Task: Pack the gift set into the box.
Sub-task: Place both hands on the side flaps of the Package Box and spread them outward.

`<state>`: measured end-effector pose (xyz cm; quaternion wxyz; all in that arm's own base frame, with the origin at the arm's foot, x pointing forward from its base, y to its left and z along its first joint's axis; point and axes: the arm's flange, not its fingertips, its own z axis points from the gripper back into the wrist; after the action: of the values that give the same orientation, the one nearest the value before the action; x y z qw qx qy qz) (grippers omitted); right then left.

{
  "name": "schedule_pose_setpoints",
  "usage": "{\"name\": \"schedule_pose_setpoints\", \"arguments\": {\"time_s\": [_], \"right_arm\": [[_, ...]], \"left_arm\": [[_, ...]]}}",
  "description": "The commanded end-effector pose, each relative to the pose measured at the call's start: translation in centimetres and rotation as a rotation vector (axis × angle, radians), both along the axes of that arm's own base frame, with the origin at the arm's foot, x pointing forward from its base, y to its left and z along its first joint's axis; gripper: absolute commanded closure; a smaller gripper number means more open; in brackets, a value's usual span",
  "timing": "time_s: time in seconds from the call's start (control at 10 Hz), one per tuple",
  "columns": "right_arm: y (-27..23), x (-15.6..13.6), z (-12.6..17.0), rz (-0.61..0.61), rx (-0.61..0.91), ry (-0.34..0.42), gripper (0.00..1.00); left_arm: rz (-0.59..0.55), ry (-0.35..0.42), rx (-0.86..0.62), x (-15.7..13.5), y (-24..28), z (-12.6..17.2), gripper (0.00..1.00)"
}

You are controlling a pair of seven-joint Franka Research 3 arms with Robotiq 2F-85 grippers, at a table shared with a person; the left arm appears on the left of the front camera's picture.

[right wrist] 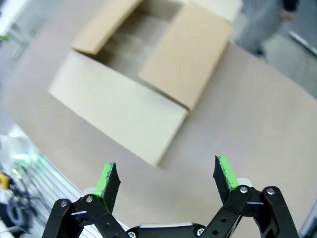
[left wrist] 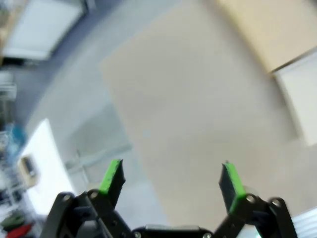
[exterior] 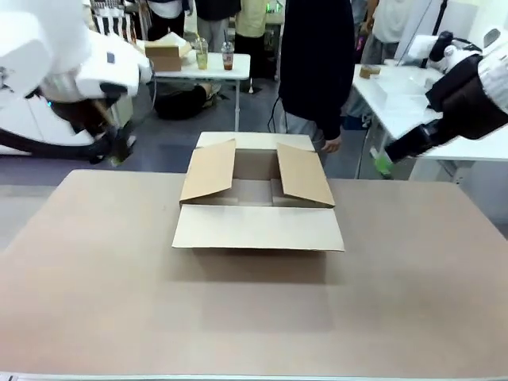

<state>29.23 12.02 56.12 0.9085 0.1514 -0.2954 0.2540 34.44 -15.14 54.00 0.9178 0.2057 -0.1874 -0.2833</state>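
Front view: box (exterior: 258,228) open, side flaps (exterior: 210,171) leaning inward.
Left gripper (left wrist: 172,171) and right gripper (right wrist: 166,171) gape empty; lower the set between those flaps, not onto them.

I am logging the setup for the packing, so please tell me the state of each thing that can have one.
box: upright on the table, four flaps open, visible inside bare.
left gripper: open, holding nothing.
right gripper: open, holding nothing.
person's hand: hanging down beyond the box.
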Motion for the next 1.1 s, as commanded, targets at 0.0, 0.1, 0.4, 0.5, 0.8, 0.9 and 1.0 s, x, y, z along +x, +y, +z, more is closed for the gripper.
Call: {"name": "schedule_pose_setpoints", "arguments": {"time_s": [0.0, 0.1, 0.4, 0.5, 0.8, 0.9, 1.0], "right_arm": [[-3.5, -1.2, -3.9, 0.207, 0.416, -0.052, 0.00], [-4.5, -1.3, -4.7, 0.236, 0.592, -0.064, 0.00], [-3.8, -0.3, -5.8, 0.185, 0.540, 0.015, 0.00], [-3.4, 0.1, -5.8, 0.170, 0.492, 0.056, 0.00], [-4.2, 3.5, -1.3, 0.162, 0.556, 0.034, 0.00], [-4.2, 3.5, -1.3, 0.162, 0.556, 0.034, 0.00], [-4.2, 3.5, -1.3, 0.162, 0.556, 0.034, 0.00]], "left_arm": [[0.208, 0.201, 0.443, 2.6, -3.3, 1.6, 0.00], [0.315, 0.300, 0.549, 4.4, -4.8, 1.6, 0.00], [0.160, 0.070, 0.289, 1.6, -1.4, 0.6, 0.00], [0.160, 0.070, 0.289, 1.6, -1.4, 0.6, 0.00], [0.160, 0.070, 0.289, 1.6, -1.4, 0.6, 0.00], [0.178, 0.072, 0.290, 2.0, -2.4, 1.1, 0.00], [0.213, 0.282, 0.551, 2.2, -3.1, 2.0, 0.00]]}}
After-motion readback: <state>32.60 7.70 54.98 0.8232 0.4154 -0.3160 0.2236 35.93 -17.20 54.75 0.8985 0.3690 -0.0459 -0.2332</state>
